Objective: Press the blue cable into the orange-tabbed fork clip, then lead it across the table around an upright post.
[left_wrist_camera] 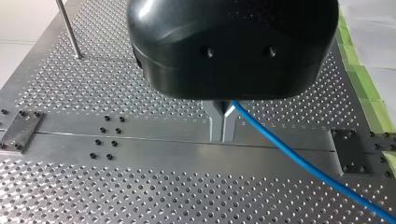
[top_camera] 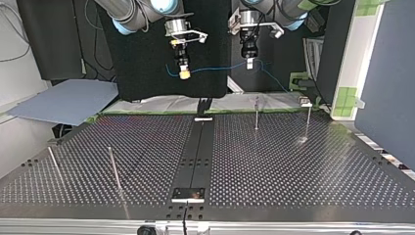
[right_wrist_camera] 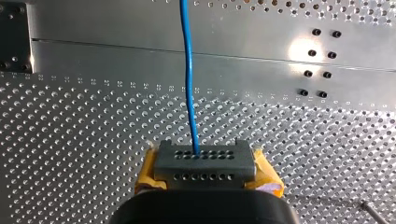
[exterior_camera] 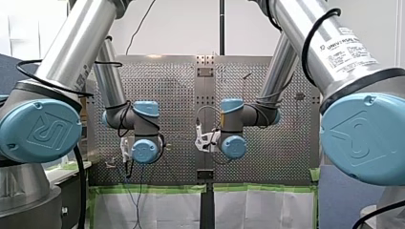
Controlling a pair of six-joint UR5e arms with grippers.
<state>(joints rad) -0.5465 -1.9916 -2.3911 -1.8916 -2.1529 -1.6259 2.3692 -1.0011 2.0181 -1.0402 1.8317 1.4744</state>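
While both arms hang above the table point(top_camera: 293, 166), blue cable point(top_camera: 215, 68): strung between them at the top view's 12 o'clock, I judge to clear the posts point(top_camera: 256, 113). My left gripper point(left_wrist_camera: 223, 122): metal fingers pinching it. My right gripper point(right_wrist_camera: 204, 161): yellow pads clamping it.

Front cam: behind & above arms point(exterior_camera: 62, 57), faces out over counter point(exterior_camera: 167, 90). Top cam: across counter, high, faces arms. Wrist cams: v. close, look along my left tool point(left_wrist_camera: 223, 137) & my right tool point(right_wrist_camera: 205, 163). All share centre strip point(top_camera: 195, 156).
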